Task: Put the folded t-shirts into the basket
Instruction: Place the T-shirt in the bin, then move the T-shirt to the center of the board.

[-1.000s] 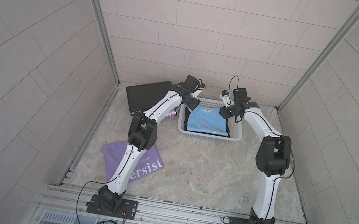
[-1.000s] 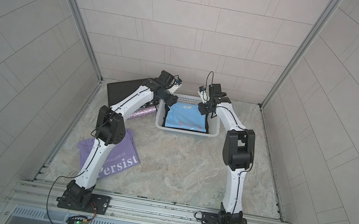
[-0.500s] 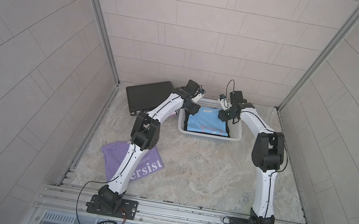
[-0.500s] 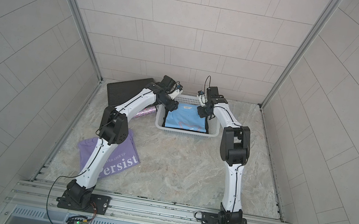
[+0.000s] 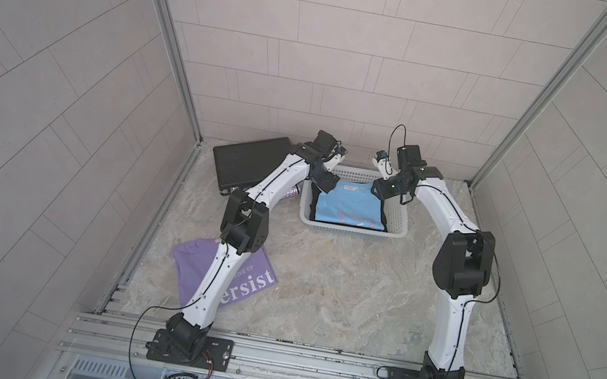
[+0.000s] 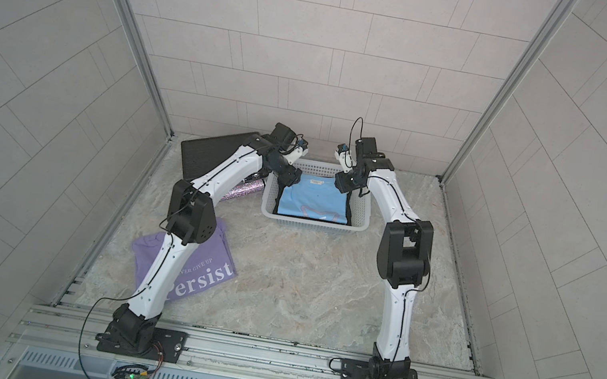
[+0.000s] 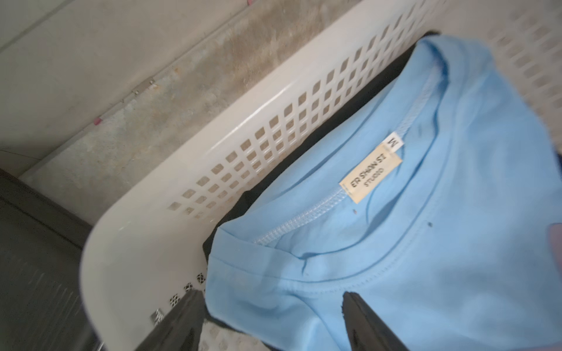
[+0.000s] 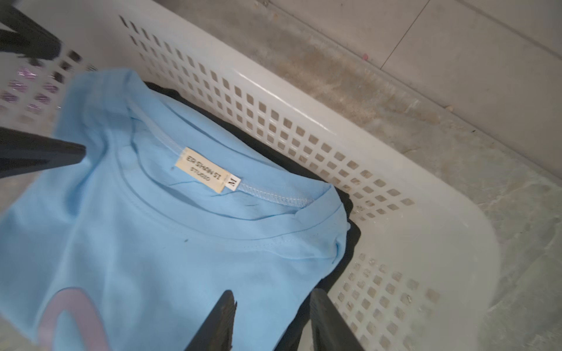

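Lying on top inside the basket (image 5: 349,230), the blue tee (image 5: 349,207) has its collar and label toward the back wall and its pale print toward the front. The basket stands at the middle of the table's (image 5: 339,289) back edge. A black tee (image 7: 234,209) lies under the blue one and shows along its sides in both wrist views.

The left gripper (image 7: 270,296) hangs over the basket's back left corner. Its fingers stand wide apart with the blue tee's shoulder corner between them, one just beside the basket wall and the other above the cloth. Nothing is pinched.

The right gripper (image 8: 273,296) hangs over the back right corner. Its fingers are apart by a narrower gap, one above the blue tee's shoulder and the other above the black tee next to the wall. It grips nothing.

The lilac tee (image 5: 191,267) lies flat near the table's front left corner, partly under the left arm and well apart from the basket.

A black case (image 5: 247,164) sits in the back left corner. A glittery purple item (image 5: 290,194) lies between it and the basket.
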`<action>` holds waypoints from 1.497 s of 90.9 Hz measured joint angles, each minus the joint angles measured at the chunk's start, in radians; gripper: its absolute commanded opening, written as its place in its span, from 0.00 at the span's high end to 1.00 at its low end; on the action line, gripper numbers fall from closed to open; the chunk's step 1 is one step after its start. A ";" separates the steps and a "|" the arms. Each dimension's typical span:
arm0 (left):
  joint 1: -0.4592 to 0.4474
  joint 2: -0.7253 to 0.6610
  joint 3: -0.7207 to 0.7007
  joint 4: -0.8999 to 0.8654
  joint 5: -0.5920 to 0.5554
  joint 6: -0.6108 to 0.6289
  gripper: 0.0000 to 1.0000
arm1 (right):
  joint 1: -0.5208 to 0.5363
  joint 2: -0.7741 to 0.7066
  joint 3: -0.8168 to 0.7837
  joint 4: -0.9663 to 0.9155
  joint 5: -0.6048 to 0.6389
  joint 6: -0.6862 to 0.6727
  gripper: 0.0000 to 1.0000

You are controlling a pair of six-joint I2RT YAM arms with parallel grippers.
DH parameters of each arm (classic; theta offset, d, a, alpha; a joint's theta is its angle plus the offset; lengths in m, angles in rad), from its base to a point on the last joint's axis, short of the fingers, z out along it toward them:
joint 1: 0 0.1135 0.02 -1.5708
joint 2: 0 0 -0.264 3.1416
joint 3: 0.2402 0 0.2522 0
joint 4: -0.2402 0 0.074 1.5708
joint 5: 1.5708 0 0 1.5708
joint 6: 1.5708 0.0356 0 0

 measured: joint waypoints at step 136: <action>1.098 -1.276 -1.626 -0.042 0.195 0.401 0.09 | 0.730 0.062 -0.155 0.222 -0.146 0.275 0.19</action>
